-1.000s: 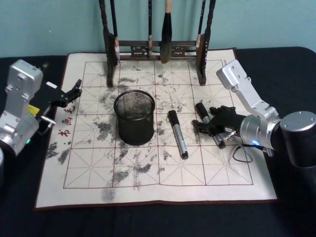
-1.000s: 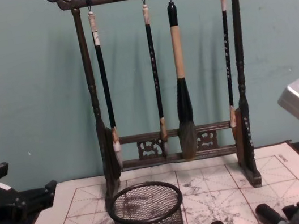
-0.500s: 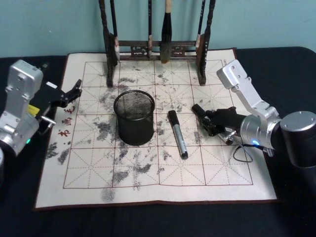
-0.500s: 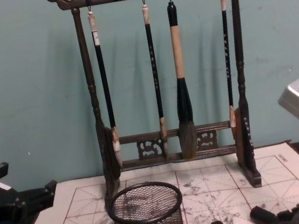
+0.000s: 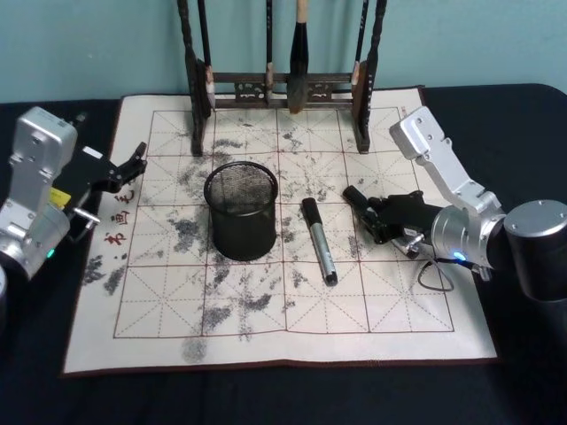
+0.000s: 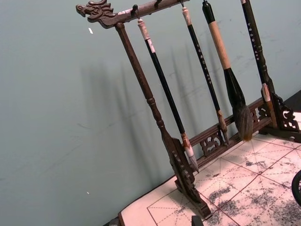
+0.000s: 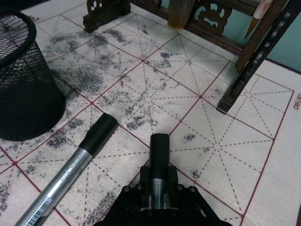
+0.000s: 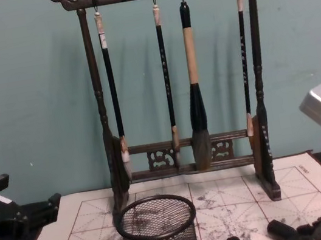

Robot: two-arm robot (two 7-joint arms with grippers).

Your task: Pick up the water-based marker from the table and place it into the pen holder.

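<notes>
Water-based marker (image 5: 353,194) sits clamped in the closed right gripper (image 5: 374,214), cap jutting toward 10 o'clock, pen holder (image 5: 241,211) at its 9 o'clock (second marker (image 5: 319,241) lies between); left gripper (image 5: 133,165) idles beyond.

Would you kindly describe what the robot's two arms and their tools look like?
Both arms have boxy silver-grey wrist housings and black tools: left tool, right tool. The right arm has a dark cylindrical joint, a blue light and a thin black cable loop; the left arm carries a yellow label.

Perhaps calligraphy studio, brush rack (image 8: 258,79), inked grid mat (image 5: 266,319)
</notes>
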